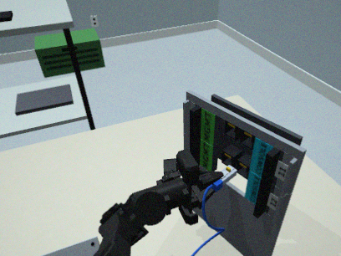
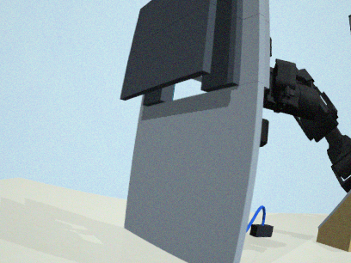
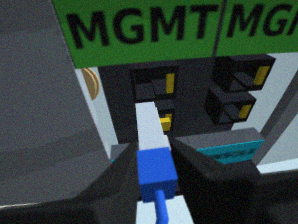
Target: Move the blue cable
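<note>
Beige tabletop (image 1: 83,167) (image 2: 64,219) w/ upright panel (image 1: 251,226) (image 2: 193,163); claw (image 1: 223,177) (image 3: 152,144) clamped on plug (image 1: 231,172) (image 3: 150,127).

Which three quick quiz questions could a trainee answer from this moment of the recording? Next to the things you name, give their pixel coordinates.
1. True or false: the black parallel-jaw gripper (image 1: 221,177) (image 3: 152,144) is open and holding nothing.
2. Multiple choice: what colour is the label strip marked MGMT (image 1: 206,140) (image 3: 145,30)?
A) teal
B) green
C) orange
3. Fill in: the cable (image 1: 204,205) (image 2: 256,216) (image 3: 161,207) running from the pale plastic plug (image 1: 230,173) (image 3: 150,127) is ____.

Key: 1 false; 2 B; 3 blue
</note>
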Controlling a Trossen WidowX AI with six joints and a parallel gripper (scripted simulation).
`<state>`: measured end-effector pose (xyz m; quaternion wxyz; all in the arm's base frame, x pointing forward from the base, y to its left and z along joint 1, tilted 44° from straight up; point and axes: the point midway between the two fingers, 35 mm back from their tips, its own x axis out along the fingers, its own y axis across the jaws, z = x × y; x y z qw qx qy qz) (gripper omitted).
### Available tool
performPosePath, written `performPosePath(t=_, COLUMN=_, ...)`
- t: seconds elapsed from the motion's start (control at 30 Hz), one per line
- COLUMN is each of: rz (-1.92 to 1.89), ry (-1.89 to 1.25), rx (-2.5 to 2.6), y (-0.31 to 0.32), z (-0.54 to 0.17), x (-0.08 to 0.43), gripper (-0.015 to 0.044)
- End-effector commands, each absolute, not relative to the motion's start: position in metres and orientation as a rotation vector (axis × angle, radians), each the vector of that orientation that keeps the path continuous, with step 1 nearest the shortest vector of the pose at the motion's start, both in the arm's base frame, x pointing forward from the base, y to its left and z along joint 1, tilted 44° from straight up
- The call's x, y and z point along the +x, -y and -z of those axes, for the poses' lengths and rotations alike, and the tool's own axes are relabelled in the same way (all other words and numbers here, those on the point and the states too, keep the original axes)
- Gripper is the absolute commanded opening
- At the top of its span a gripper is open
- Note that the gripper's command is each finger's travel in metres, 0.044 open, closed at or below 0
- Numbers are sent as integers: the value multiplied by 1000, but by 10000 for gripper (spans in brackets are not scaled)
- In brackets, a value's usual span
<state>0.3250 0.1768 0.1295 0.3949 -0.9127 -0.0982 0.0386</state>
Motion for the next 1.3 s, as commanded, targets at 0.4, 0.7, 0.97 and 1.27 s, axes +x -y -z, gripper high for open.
performPosePath(t=0.4, rz=-96, ry=263, rx=-2314, y=-180, z=-131, x=329, gripper=0)
performPosePath(t=0.7, rz=-96, ry=263, rx=-2314, y=-180, z=-131, x=329, gripper=0)
performPosePath(t=0.97, rz=-97, ry=263, rx=-2312, y=-179, z=-133, x=330, gripper=0)
performPosePath(t=1.27, rz=-97, ry=263, rx=-2312, y=-179, z=-133, x=330, gripper=0)
